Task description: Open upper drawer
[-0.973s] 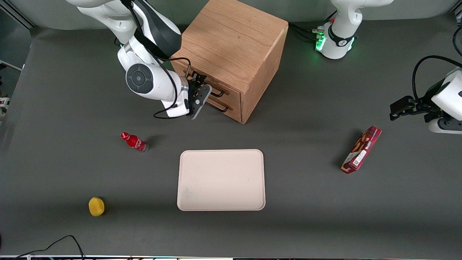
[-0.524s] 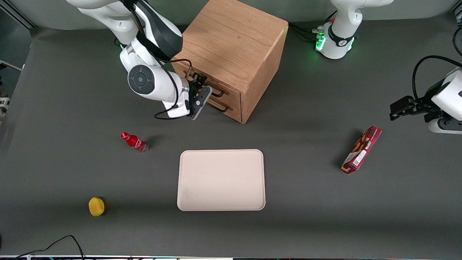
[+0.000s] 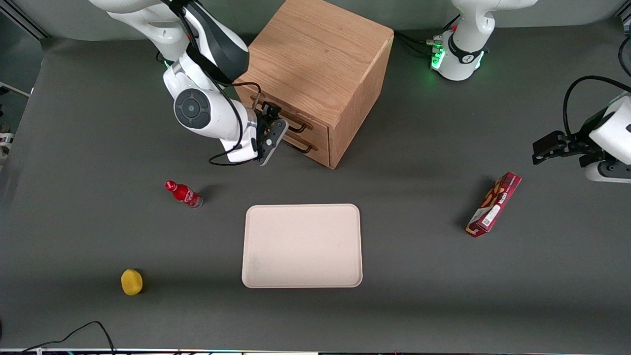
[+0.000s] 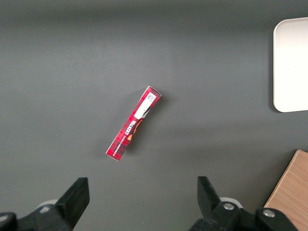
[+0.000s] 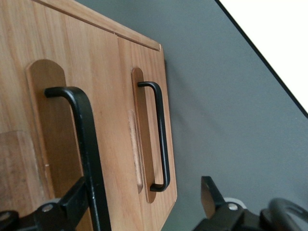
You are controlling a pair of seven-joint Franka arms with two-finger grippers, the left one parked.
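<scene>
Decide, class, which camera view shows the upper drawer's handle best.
The right wrist view: the upper drawer's handle runs close between the open gripper fingers. The front view shows only its end, the gripper hiding the rest. The left wrist view misses it.

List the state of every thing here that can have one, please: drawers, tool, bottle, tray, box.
upper drawer: closed, front flush with the cabinet
lower drawer: closed
tool: open, fingers either side of the upper drawer's handle, not yet clamped
red bottle: cap on
cream tray: nothing on it
red box: lying on the table
</scene>
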